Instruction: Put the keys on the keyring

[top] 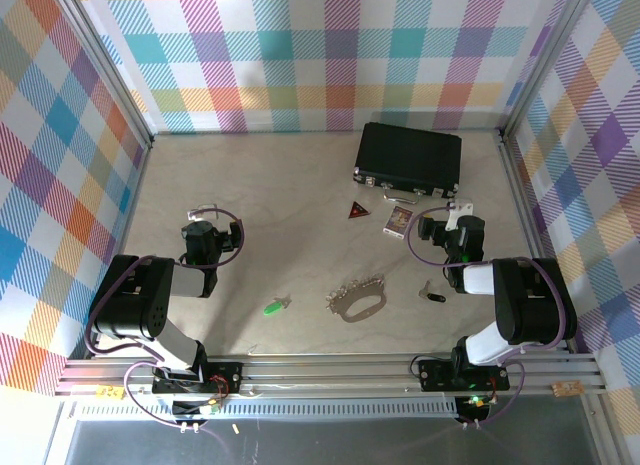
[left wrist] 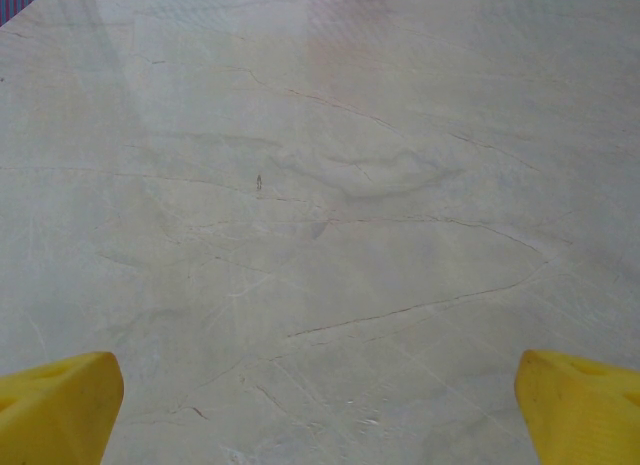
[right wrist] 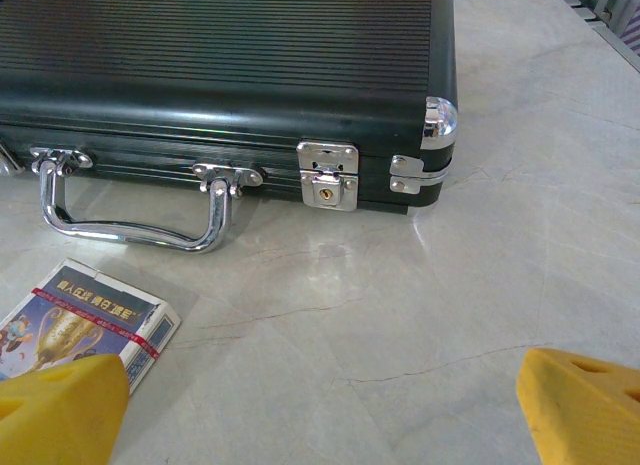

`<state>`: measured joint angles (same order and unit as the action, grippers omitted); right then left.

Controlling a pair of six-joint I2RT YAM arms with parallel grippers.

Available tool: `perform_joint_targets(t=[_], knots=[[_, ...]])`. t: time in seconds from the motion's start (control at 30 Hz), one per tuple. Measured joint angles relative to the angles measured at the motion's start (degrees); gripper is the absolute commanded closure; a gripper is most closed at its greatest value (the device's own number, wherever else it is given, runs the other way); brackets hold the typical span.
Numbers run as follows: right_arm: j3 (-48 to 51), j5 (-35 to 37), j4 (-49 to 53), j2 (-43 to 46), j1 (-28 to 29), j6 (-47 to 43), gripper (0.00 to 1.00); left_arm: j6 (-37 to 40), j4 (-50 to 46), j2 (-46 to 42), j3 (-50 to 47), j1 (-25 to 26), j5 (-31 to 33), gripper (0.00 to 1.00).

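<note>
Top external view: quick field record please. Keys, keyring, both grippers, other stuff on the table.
green key: flat on table, left of keyring, apart
black key: flat, right of keyring, apart
keyring: between the keys, no key on it
left gripper: open, empty, over bare table
right gripper: open, empty, facing black case
black case: closed, far side
other: red triangle and card box in front of black case

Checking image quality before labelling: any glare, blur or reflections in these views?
Top external: even light, sharp, only soft shadows. Left wrist: table looks hazy, with a faint coloured sheen at the top. Right wrist: black case crisp, its chrome handle glints and reflects faintly on the glossy table.
</note>
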<state>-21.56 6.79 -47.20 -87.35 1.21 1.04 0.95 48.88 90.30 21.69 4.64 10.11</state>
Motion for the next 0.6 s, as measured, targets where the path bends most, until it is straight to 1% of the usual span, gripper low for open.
perform_joint_targets(t=[0.37,0.5,0.6], knots=[[-0.37,-0.04,1.22,0.37,0.0,-0.02,0.01,0.0,-0.11,-0.02,0.02,0.0,0.0,0.0],[-1.36,-0.22,5.53,4.7,0.07,-0.04,0.01,0.0,-3.1,-1.42,1.05,0.0,-0.04,0.0],[-3.13,0.07,10.95,9.51,0.57,-0.04,0.01,0.02,-6.73,-5.4,1.97,0.02,-0.09,0.0]])
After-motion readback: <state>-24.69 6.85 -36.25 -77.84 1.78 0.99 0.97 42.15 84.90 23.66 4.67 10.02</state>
